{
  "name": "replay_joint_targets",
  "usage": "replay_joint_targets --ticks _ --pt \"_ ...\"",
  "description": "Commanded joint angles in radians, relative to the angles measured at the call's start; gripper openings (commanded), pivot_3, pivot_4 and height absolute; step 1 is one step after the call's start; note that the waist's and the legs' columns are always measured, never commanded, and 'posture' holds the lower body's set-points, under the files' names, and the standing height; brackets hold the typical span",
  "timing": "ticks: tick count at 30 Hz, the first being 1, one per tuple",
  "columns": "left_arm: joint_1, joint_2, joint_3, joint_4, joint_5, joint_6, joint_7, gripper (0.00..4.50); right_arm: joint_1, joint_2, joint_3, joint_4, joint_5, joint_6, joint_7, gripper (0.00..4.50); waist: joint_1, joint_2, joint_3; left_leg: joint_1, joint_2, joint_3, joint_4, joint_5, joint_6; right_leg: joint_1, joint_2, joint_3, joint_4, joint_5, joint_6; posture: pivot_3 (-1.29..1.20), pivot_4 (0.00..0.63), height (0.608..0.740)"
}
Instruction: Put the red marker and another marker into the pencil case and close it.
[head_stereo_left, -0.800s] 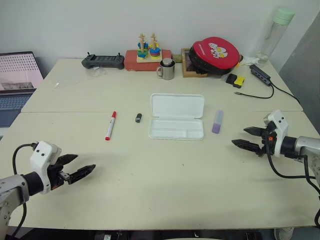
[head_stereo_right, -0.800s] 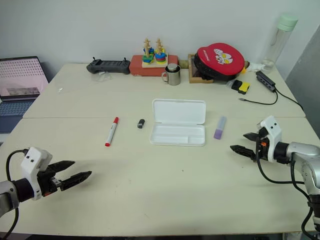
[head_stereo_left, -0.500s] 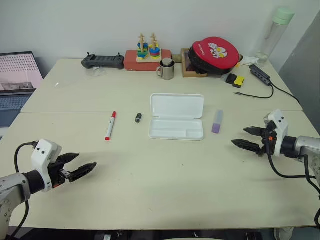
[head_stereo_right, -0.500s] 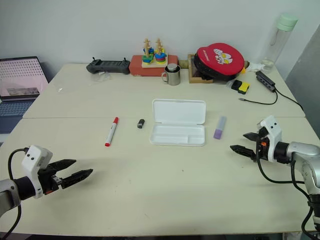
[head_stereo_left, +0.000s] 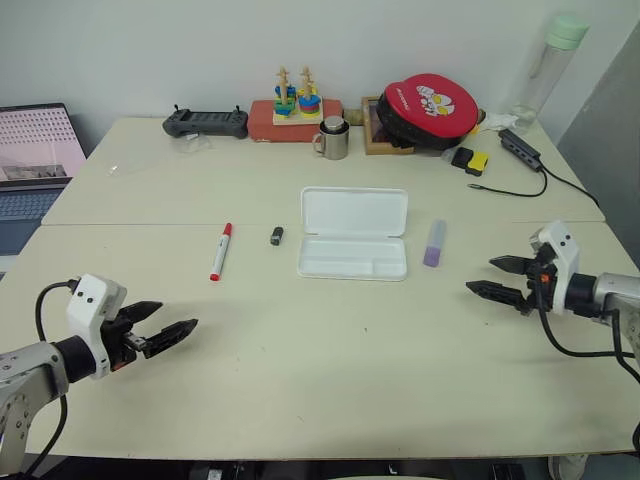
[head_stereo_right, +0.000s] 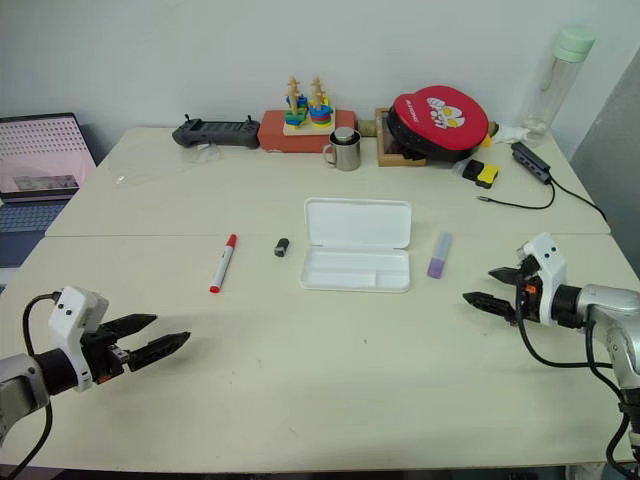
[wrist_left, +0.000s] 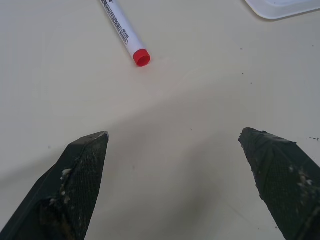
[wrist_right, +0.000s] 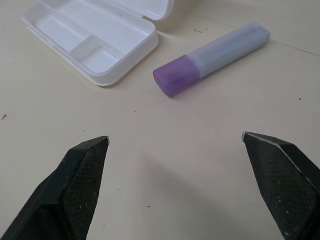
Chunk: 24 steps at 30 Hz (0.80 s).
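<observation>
Out on the middle of the surface (head_stereo_left: 300, 330) I've got the pencil case (head_stereo_left: 353, 246) lying with its lid flipped back and the divided tray empty, so basically nothing's done yet. Red marker (head_stereo_left: 220, 251) is off to the case's left, with a tiny black object (head_stereo_left: 277, 236) between them, and the lilac marker (head_stereo_left: 434, 243) sits just beside the case's right edge. Both still need to go in, then the lid has to come down. My left hand (head_stereo_left: 172, 329) is spread wide with nothing in it, low near the front edge and pointing toward the red marker; right hand (head_stereo_left: 503, 278) is also released and empty, aimed at the lilac one but well short of it. Compared to a moment ago, barely anything changed: the left hand crept slightly inward, the right one pretty much stayed put, and none of the items moved.
</observation>
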Motion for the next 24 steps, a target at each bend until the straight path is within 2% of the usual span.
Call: replay_joint_targets --ticks 1,7,13,18,24 --pt "-0.030 -0.006 0.000 -0.009 0.003 -0.017 0.001 4.50 -0.028 -0.016 -0.020 -0.028 0.014 0.004 0.009 4.48 0.000 0.000 0.000 0.000 0.000 0.000 0.000 0.000 0.000 0.000 0.000 0.000 0.000 0.000 0.000 0.00 0.150 0.740" --pt "-0.139 -0.009 -0.052 -0.016 -0.017 0.005 -0.004 4.50 -0.179 -0.006 0.033 -0.099 0.062 0.070 0.035 4.48 -0.001 0.001 0.001 0.000 0.000 0.000 0.000 0.000 0.000 0.000 0.000 0.000 0.000 0.000 0.000 0.00 0.150 0.740" --pt "-0.381 -0.077 -0.240 -0.051 -0.032 -0.004 -0.041 4.50 -0.365 0.102 0.294 -0.118 0.001 0.091 0.071 4.48 -0.002 -0.002 0.000 0.000 0.000 0.000 0.001 0.000 0.000 0.000 0.000 -0.001 0.000 0.000 0.000 0.00 0.150 0.740" --pt "-0.524 -0.152 -0.411 -0.074 -0.009 -0.031 -0.096 4.50 -0.474 0.197 0.494 -0.053 -0.101 0.064 0.100 4.48 -0.003 -0.002 0.000 -0.002 -0.001 0.000 0.001 0.000 0.000 -0.002 -0.001 -0.001 0.001 0.000 0.000 0.00 0.150 0.740" --pt "-0.602 -0.192 -0.474 -0.059 0.008 -0.055 -0.119 4.50 -0.506 0.247 0.600 0.097 -0.234 -0.023 0.104 4.48 -0.008 -0.003 0.001 -0.002 -0.002 0.000 0.001 0.000 0.000 -0.003 -0.001 -0.002 0.001 0.000 0.000 0.00 0.150 0.740"
